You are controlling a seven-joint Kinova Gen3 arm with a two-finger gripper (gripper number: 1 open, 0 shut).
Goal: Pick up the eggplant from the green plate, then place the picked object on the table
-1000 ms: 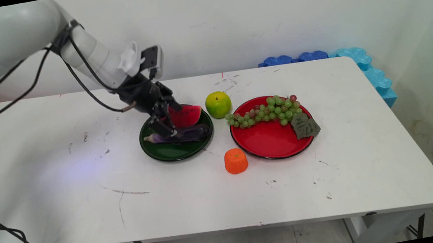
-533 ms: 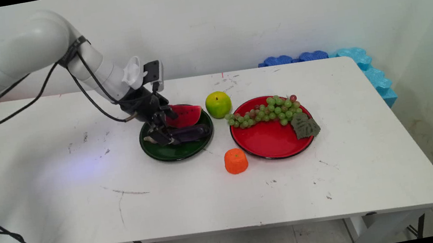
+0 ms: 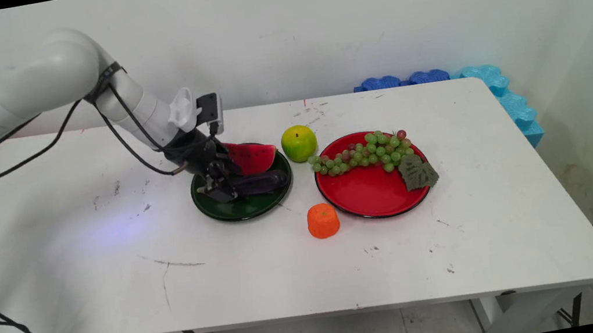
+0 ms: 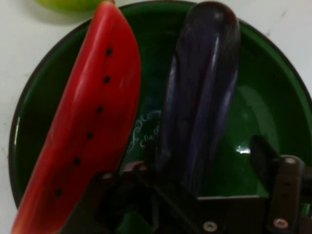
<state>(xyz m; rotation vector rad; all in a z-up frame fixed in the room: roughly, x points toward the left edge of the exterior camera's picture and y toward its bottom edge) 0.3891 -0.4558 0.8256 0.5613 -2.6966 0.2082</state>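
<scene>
Jaws of the black gripper (image 4: 204, 165) look spread around the long purple eggplant's (image 4: 202, 97) end on the round green plate (image 4: 273, 102); smooth, maybe slippery.

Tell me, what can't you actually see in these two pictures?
- Eggplant: stem end hidden behind the pincer in the main view, cut off at the bottom edge in the hand view.
- Watermelon slice: lower tip cut off in the hand view.
- Green plate: near rim hidden by the pincer's linkage in the hand view.
</scene>
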